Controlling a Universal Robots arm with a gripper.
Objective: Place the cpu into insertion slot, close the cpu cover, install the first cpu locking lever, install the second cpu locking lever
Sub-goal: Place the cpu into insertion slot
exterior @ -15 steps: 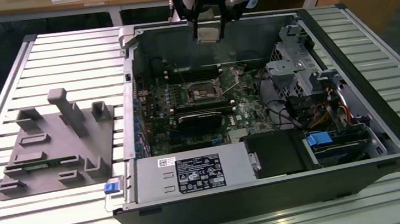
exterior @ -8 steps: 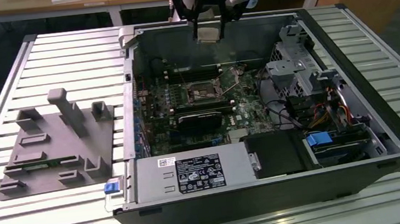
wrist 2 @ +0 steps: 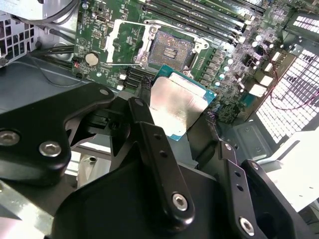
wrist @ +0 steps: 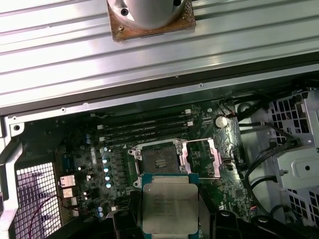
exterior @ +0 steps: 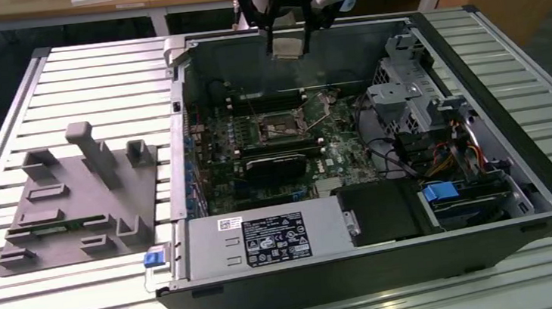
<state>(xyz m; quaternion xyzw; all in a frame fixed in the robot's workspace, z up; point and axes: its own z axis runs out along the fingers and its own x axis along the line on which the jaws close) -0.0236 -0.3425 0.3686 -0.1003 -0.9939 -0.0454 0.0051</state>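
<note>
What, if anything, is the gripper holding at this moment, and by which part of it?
The gripper holds the cpu by two opposite side edges, its metal top left bare between the fingers.

Nothing legible: the power supply label point(exterior: 274, 240) and cpu point(wrist: 169, 206) markings (faint etching) are unreadable.

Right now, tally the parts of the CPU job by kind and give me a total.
cpu: 1, held in the gripper
insertion slot: 1, empty
cpu cover: 1, swung open
gripper: 1
cpu locking lever: 2
Total: 6
</note>
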